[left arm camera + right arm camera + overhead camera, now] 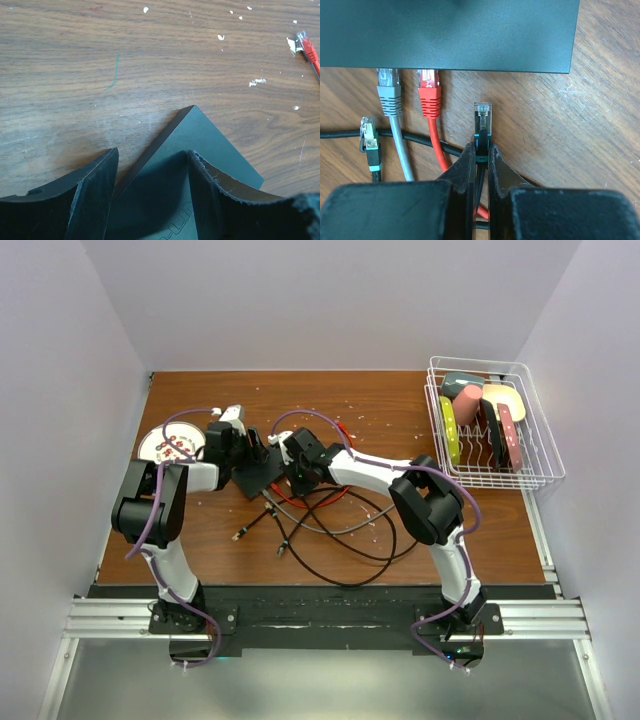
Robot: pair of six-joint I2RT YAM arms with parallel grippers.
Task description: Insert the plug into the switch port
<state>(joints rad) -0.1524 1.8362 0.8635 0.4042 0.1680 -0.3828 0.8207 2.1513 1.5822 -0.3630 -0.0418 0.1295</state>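
**Plug** [482, 114]: clear tip, black boot. The right claw [481, 152] is gripping it, jaws closed on the boot just behind the tip, at lower centre of the right wrist view.

**Box** [450, 30]: flat and black. It is lying across the top of that frame on the desk [600, 125], one long edge facing the plug.

**Port:** the openings are hiding under the box's top face, so none is showing directly. A grey plug [388, 90] and a red plug [429, 90] are already sitting in that edge, toward the upper left.

**Relation:** the held plug is pointing up-frame at the edge, its long axis roughly square to it. It is standing just right of the red plug, with a strip of bare desk between tip and box. A free port is probably lying dead ahead, so a short straight push is looking likely. Height match cannot be judged.

**Left claw** [152, 154]: jaws are standing apart astride a corner of the box. Whether they are pressing it cannot be told. The right arm is the nearer one.
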